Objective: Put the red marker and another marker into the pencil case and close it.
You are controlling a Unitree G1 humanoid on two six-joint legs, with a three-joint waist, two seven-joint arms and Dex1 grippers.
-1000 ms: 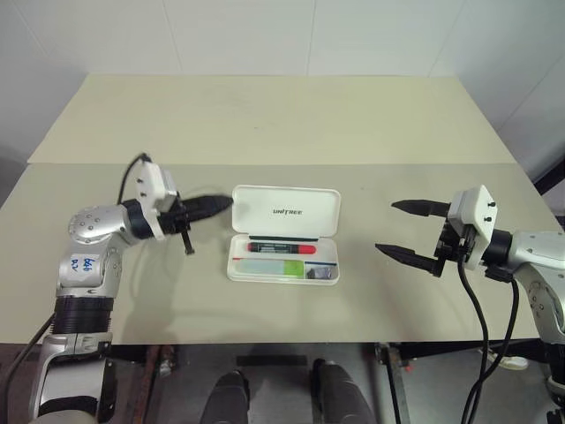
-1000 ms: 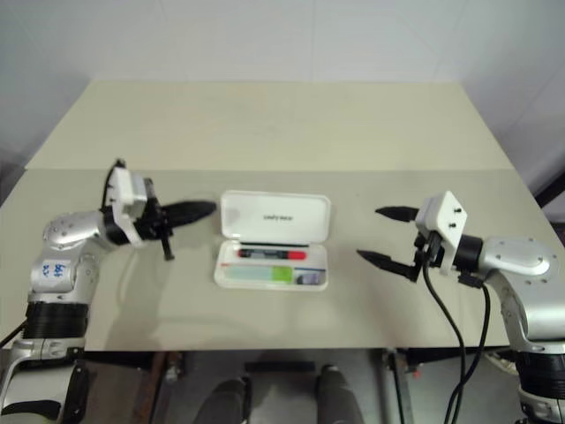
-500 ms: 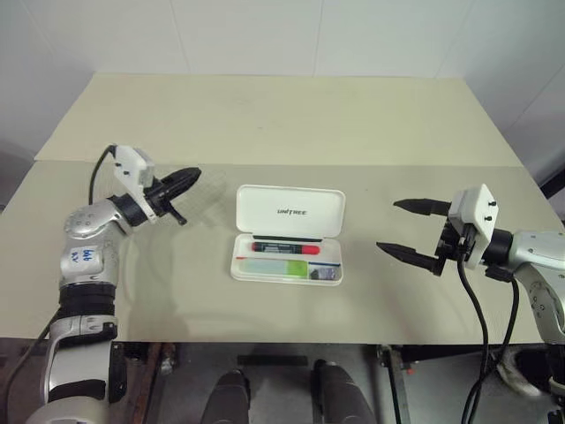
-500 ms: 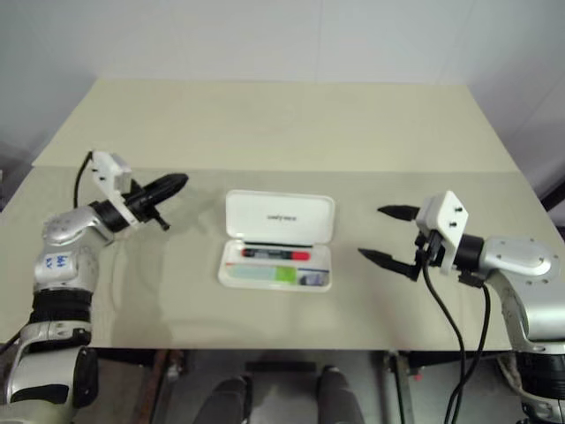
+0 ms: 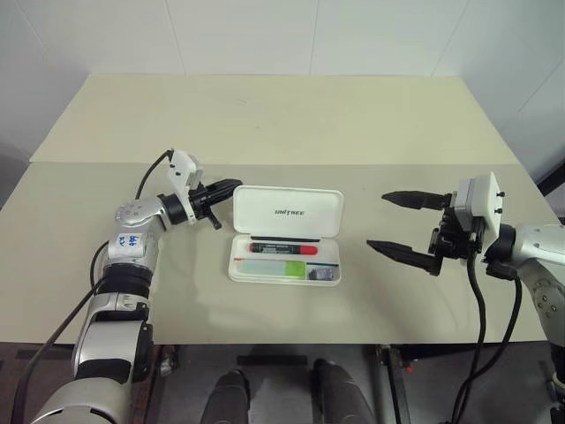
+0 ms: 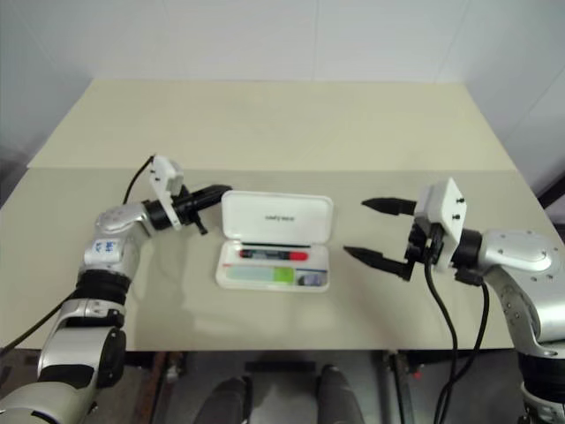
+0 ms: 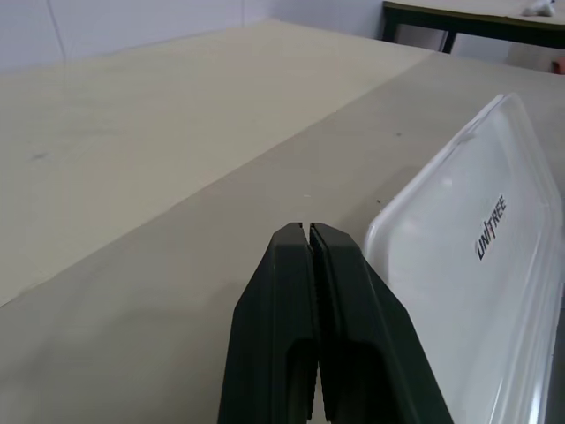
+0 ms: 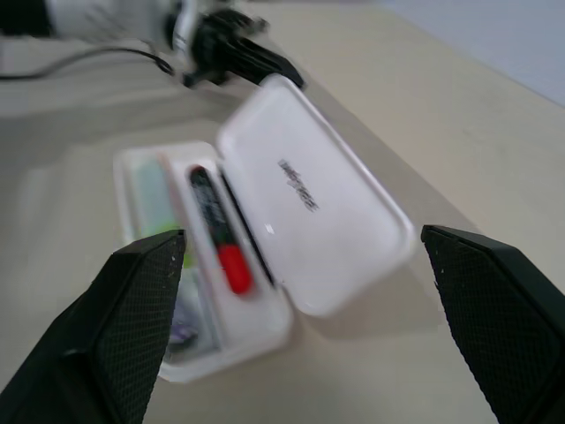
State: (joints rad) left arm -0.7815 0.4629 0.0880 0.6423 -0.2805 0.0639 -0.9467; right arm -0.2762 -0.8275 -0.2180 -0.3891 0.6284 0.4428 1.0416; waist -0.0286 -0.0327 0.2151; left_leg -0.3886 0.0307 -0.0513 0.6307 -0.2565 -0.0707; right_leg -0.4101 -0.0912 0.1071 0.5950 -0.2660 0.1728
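With the black-barrelled, red-capped marker (image 5: 282, 249) and the mint-green marker (image 5: 275, 266) lying inside the open flat white hard-plastic pencil case (image 5: 286, 212) on the bench (image 5: 265, 115), the left hand (image 5: 231, 185), fingers pressed together, has swung in to the raised lid's left edge, seemingly to close it, while the right hand (image 5: 393, 223), spread wide and empty, has edged nearer the case's right side.

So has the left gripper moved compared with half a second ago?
Yes. The left gripper, shut, has come in toward the pencil case; its tips now sit at the open lid's left edge.
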